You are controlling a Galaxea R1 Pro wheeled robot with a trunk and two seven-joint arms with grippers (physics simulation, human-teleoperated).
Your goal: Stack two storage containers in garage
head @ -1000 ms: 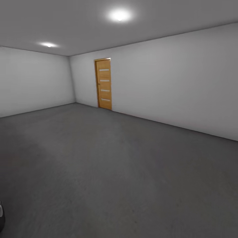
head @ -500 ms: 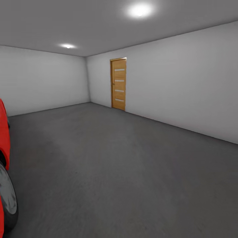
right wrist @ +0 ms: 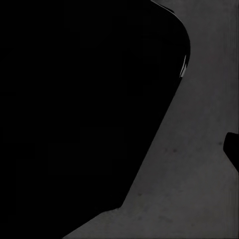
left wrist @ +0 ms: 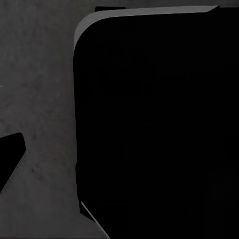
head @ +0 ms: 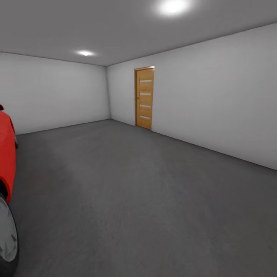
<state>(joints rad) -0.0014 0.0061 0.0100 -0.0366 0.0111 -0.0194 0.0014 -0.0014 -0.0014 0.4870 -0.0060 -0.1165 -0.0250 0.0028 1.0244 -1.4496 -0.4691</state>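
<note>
Here, one red car [head: 7, 173], one wooden door [head: 144, 97], two ceiling lights [head: 173, 7], dark grey floor [head: 146, 200]; grippers' opening impossible to tell.

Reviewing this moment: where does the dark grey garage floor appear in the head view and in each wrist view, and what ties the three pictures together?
Head view: the floor spreads across the lower half, between the red car and the wall with the wooden door.
Left wrist view: the floor beside a large black shape.
Right wrist view: the floor beside a large black shape.
Shared landmark: the speckled grey floor itself.
</note>
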